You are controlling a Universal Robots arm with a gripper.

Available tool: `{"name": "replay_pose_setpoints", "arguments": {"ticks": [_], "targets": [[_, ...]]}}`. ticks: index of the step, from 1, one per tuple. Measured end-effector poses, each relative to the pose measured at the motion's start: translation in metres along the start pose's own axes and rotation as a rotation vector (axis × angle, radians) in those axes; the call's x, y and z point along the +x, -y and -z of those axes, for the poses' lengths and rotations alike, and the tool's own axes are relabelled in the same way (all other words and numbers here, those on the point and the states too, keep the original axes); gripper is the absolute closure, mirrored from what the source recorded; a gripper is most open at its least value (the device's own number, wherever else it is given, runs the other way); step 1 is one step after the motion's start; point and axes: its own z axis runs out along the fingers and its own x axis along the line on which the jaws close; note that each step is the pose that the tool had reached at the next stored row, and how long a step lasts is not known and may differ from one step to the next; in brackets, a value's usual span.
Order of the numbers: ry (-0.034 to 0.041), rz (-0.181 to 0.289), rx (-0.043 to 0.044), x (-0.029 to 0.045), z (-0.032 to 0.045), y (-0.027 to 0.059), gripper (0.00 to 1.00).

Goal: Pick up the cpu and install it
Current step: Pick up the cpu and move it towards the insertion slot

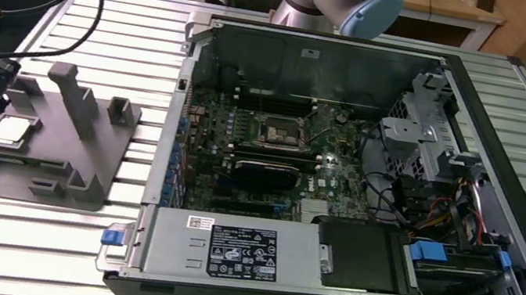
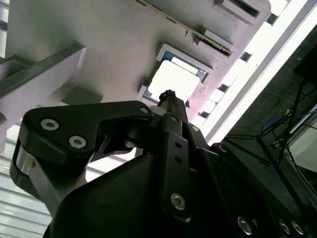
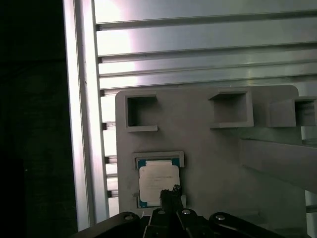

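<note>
So the jaws are pinched together with nothing in them, hanging right over the cpu [image 3: 157, 181], tip sitting above one corner of it in both wrist views. The cpu [image 2: 177, 81] is lying flat in its square pocket on the grey holder plate [image 3: 213, 163], near the plate's edge, and the plate sits on the slatted metal bench [image 1: 68, 243] at the exterior view's left. Further over to the exterior view's right there's the open PC case [image 1: 515, 156] lying on its side, with the motherboard's black socket frame [image 1: 276, 132] in the middle, well apart from the chip.
</note>
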Motion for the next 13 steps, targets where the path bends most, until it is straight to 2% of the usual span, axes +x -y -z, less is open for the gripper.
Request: {"name": "replay_pose_setpoints", "arguments": {"ticks": [13], "targets": [[-0.0005, 0.000, 0.0000, 0.0011, -0.0200, 0.0026, 0.89]]}}
